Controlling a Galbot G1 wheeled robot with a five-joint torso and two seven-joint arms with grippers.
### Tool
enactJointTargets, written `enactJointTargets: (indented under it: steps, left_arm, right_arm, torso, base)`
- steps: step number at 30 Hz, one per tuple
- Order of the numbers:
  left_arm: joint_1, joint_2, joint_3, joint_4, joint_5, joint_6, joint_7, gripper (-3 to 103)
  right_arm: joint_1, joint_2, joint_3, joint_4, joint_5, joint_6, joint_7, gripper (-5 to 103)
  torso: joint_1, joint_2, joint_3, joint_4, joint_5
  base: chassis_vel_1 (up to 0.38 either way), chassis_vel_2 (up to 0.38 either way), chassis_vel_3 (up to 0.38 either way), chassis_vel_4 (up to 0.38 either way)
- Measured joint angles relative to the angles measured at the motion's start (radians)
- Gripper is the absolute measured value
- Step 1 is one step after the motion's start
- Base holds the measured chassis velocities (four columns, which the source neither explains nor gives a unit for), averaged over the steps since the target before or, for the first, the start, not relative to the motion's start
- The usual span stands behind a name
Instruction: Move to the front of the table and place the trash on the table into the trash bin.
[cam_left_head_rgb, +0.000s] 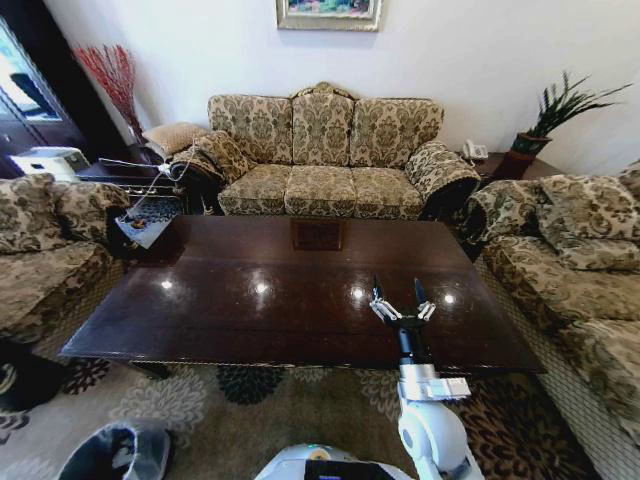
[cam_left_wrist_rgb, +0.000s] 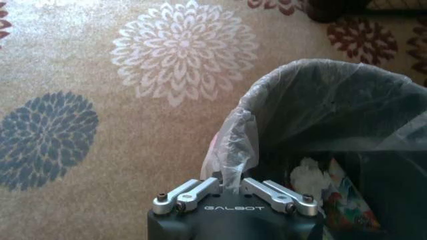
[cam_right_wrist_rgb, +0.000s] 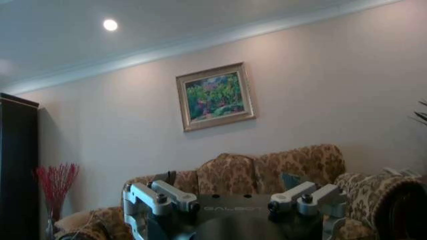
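Three sofas (cam_left_head_rgb: 325, 150) ring one table (cam_left_head_rgb: 260, 300).

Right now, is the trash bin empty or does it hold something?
Not empty: the left wrist view shows crumpled white paper and a colourful wrapper inside the trash bin.

- Left gripper (cam_left_wrist_rgb: 233, 192) sits at the rim of the trash bin (cam_left_wrist_rgb: 320, 100), fingers closed together.
- White crumpled trash (cam_left_wrist_rgb: 308, 175) lies inside.
- Flowered carpet (cam_left_wrist_rgb: 133, 100) lies beneath.
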Motion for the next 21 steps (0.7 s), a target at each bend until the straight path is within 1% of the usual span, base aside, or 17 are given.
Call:
enactJointTargets:
  steps: [8, 13, 17, 18, 19, 20, 21]
  left_arm:
    - [-0.006, -0.002, -0.005, 0.013, 0.008, -0.006, -0.003, 0]
    - [-0.015, 0.002, -0.012, 0.048, 0.039, -0.025, 0.007, 0]
    - [-0.032, -0.010, -0.019, 0.070, 0.055, -0.031, 0.000, 0]
    - [-0.035, -0.017, -0.021, 0.075, 0.063, -0.030, 0.000, -3]
    - [-0.037, -0.021, -0.023, 0.082, 0.071, -0.030, 0.005, 2]
    - [-0.037, -0.021, -0.023, 0.082, 0.071, -0.030, 0.005, 2]
    - [-0.038, -0.026, -0.025, 0.086, 0.081, -0.029, 0.010, 7]
  right_arm:
    - [0.009, 0.002, 0.001, -0.013, 0.004, 0.024, 0.000, 100]
    - [-0.020, 0.002, -0.024, -0.011, 0.007, 0.061, -0.007, 100]
    - [-0.034, 0.005, -0.039, -0.013, 0.004, 0.084, -0.020, 100]
    - [-0.036, 0.004, -0.040, -0.013, 0.004, 0.087, -0.020, 100]
    - [-0.036, 0.002, -0.039, -0.013, 0.005, 0.087, -0.020, 100]
    - [-0.036, 0.002, -0.039, -0.013, 0.005, 0.087, -0.020, 100]
    - [-0.035, 0.000, -0.035, -0.014, 0.008, 0.088, -0.018, 100]
  torso:
    - [0.000, 0.000, 0.000, 0.0000, -0.0006]
    - [-0.001, 0.001, 0.000, 0.0003, -0.0006]
    - [0.000, 0.001, 0.000, 0.0001, -0.0003]
    - [0.000, 0.000, 0.000, 0.0000, -0.0007]
    - [0.000, 0.000, 0.000, 0.0000, -0.0008]
    - [0.000, 0.000, 0.000, 0.0000, -0.0008]
    - [0.000, 0.000, 0.000, -0.0002, 0.0001]
  base:
    - [0.058, -0.061, -0.053, 0.057]
    - [0.069, -0.069, -0.074, 0.075]
    - [0.018, -0.006, -0.028, 0.042]
    - [0.000, 0.000, 0.000, 0.000]
    - [0.000, 0.000, 0.000, 0.000]
    - [0.000, 0.000, 0.000, 0.000]
    - [0.000, 0.000, 0.000, 0.000]
